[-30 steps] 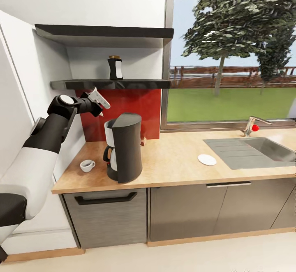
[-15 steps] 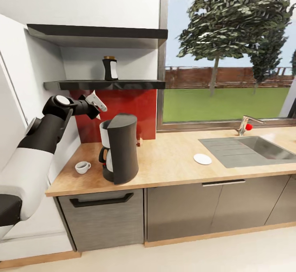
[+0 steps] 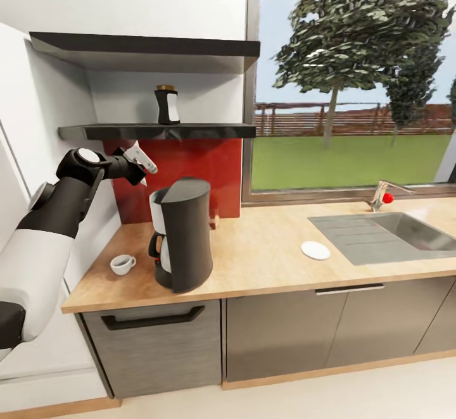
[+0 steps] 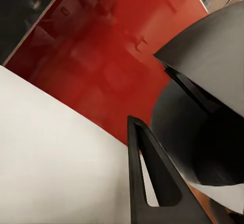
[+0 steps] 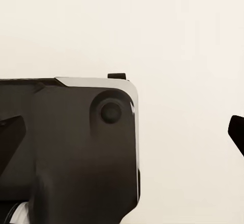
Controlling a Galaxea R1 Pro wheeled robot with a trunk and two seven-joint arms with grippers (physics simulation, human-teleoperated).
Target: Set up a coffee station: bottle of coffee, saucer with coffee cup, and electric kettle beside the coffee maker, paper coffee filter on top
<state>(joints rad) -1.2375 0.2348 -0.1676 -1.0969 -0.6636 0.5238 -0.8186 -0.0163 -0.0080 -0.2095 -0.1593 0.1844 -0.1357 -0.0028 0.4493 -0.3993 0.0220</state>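
At upper left, the left pincer (image 3: 140,158), its opening impossible to judge, hangs under the dark shelf (image 3: 158,131) bearing the dark coffee bottle (image 3: 167,105), above the black coffee maker (image 3: 180,234) on the wooden tabletop (image 3: 253,261).

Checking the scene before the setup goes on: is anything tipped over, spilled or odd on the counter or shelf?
Nothing stands out. The coffee maker, coffee cup and bottle of coffee stand upright; the saucer lies flat near the sink.

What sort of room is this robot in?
A simulated home kitchen, it seems: a wooden counter with a sink and tap under a window, and a coffee maker beside a cup.
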